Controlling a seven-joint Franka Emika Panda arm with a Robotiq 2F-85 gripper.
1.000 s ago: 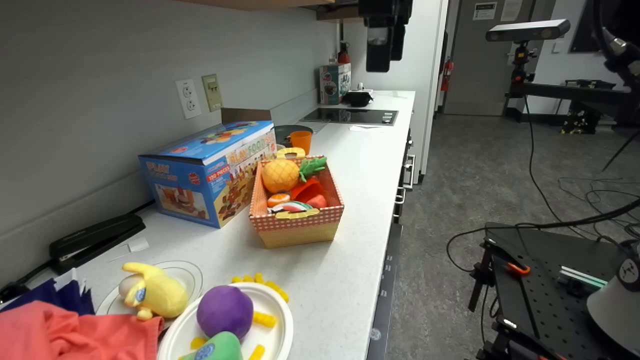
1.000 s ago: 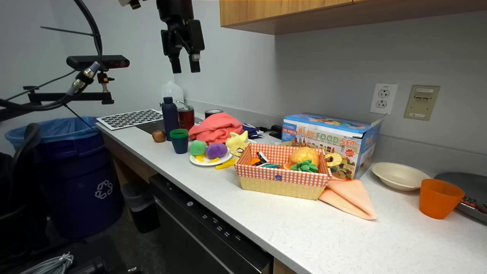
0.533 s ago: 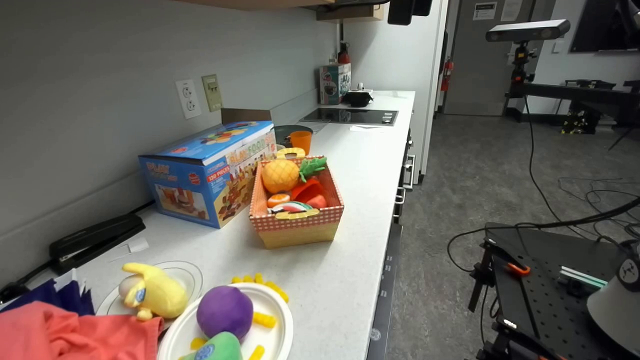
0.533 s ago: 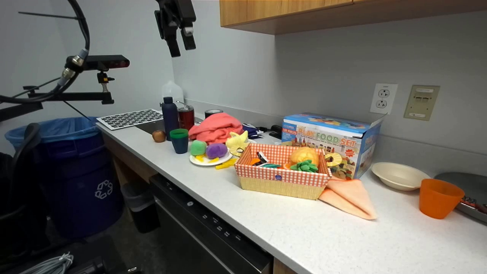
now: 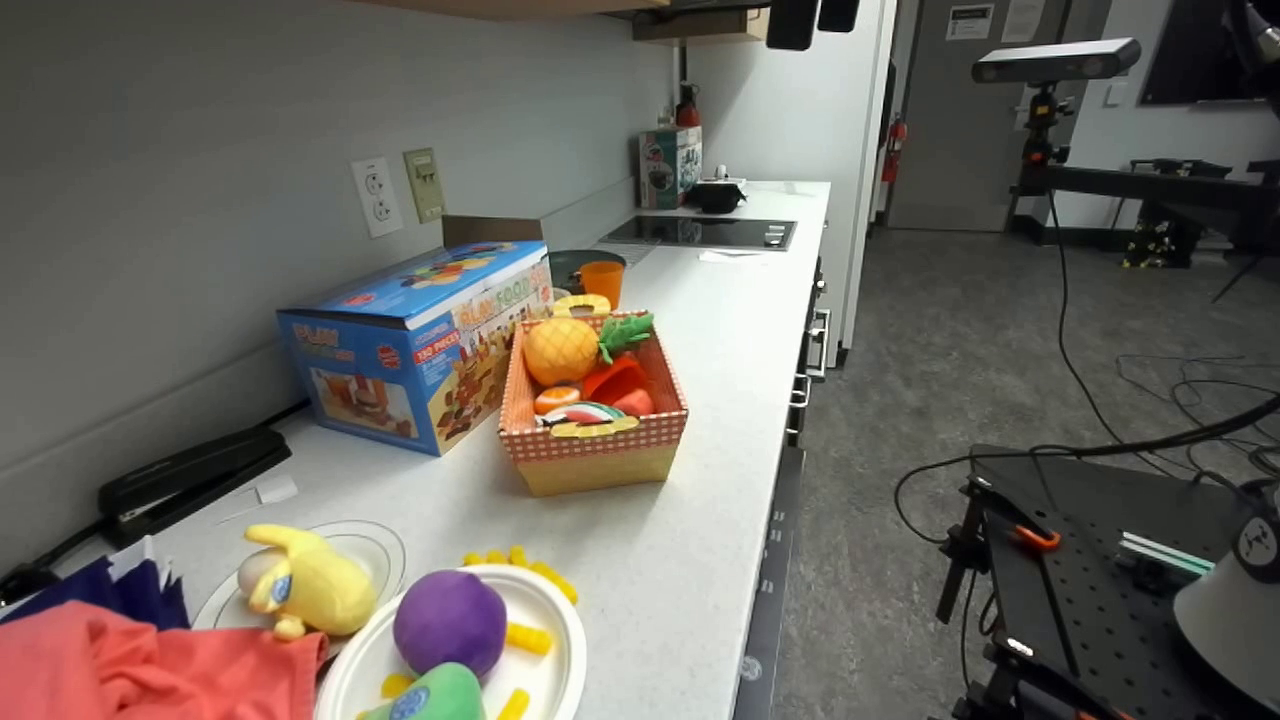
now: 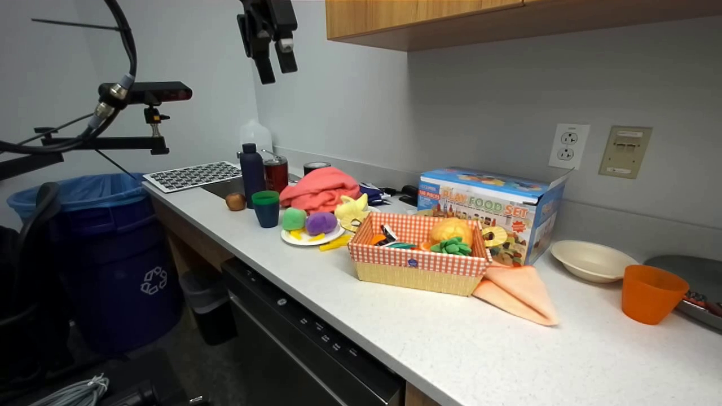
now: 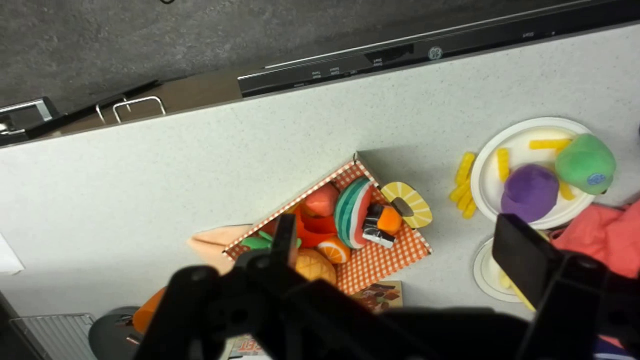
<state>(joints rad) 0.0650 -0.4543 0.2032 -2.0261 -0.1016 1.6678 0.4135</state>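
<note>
My gripper [image 7: 400,220] is open and holds nothing. It hangs high above the counter, touching nothing. It shows at the top edge of both exterior views [image 5: 814,30] [image 6: 277,73]. In the wrist view a checkered basket [image 7: 385,262] lies below, mostly between the fingers; it stands upright on the counter in both exterior views [image 5: 600,465] [image 6: 417,276]. It holds a toy pineapple [image 5: 560,350], a watermelon slice [image 7: 350,210], an orange slice [image 7: 334,250] and other toy food. A white plate [image 7: 478,175] bears a purple toy [image 7: 530,193], a green toy [image 7: 586,165] and yellow sticks.
A play food box [image 6: 485,197] stands behind the basket by the wall. A peach napkin [image 6: 522,293], a bowl [image 6: 589,259] and an orange cup [image 6: 651,293] lie beyond it. A pink cloth [image 6: 321,189], bottle [image 6: 252,169] and stacked cups [image 6: 266,208] stand opposite. A wooden cabinet [image 6: 451,22] overhangs.
My gripper has risen and tilted a little, mostly in the first half second, with a slight sideways shift since. The things on the counter have not moved.
</note>
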